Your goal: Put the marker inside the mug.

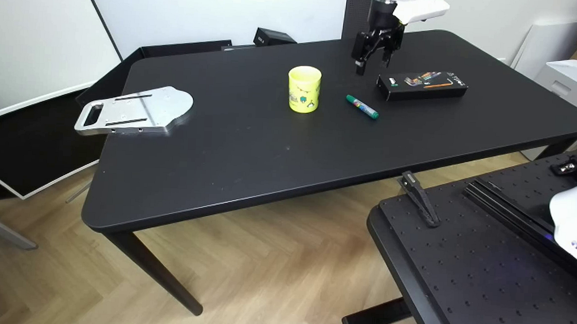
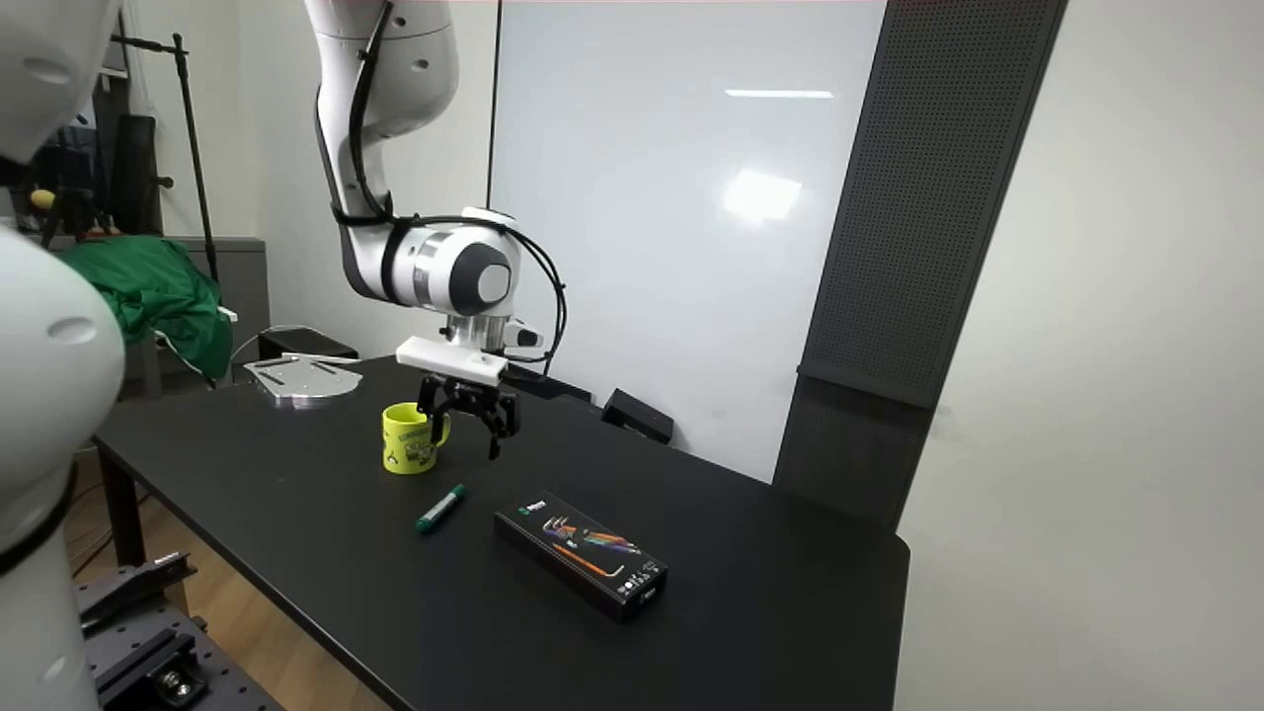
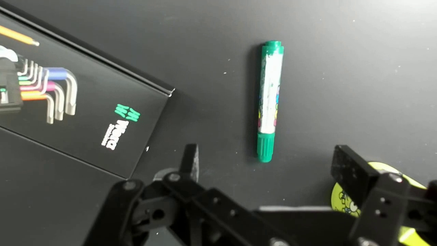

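One green marker point(image 1: 362, 107) lies at upper centre in an exterior view, on the worktop point(image 1: 250, 155) right of the upright yellow mug point(image 1: 305, 89), whose open mouth invites a drop-in; the end effector point(image 1: 373, 67) hangs empty, jaws wide, presumably to straddle the marker.

High in the middle of an exterior view, the mug point(image 1: 304, 95) is bright yellow, patterned with small dark and teal figures. Just right of centre in the wrist view, the marker point(image 3: 270, 90) is green at both ends, its white barrel speckled pink, yellow and blue. The box point(image 3: 92, 95) at left there is black with a print in orange, blue, pink and green. The end effector point(image 1: 373, 66) and table point(image 1: 230, 152) are black, the floor point(image 1: 284, 249) light-brown herringbone.
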Controlling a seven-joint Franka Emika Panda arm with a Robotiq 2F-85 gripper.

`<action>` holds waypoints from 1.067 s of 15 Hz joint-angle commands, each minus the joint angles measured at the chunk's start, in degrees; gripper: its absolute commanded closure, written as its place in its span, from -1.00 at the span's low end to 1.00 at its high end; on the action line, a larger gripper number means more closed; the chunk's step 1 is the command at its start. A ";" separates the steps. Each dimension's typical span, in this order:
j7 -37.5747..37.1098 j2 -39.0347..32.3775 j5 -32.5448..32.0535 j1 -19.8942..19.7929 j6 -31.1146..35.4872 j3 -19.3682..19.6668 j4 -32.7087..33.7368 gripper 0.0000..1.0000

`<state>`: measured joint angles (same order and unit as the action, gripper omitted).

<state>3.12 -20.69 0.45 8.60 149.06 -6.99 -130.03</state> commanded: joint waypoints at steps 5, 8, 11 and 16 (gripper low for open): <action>-7.09 -6.00 -3.57 3.95 1.64 1.63 3.43 -1.00; -8.80 -6.96 -2.51 4.58 2.97 1.38 3.22 -1.00; -9.21 -7.69 -0.73 4.11 4.44 0.66 2.80 -1.00; -9.76 -9.09 1.06 3.73 6.07 0.65 2.46 -1.00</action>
<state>-4.50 -28.62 0.52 12.67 154.24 -6.17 -128.14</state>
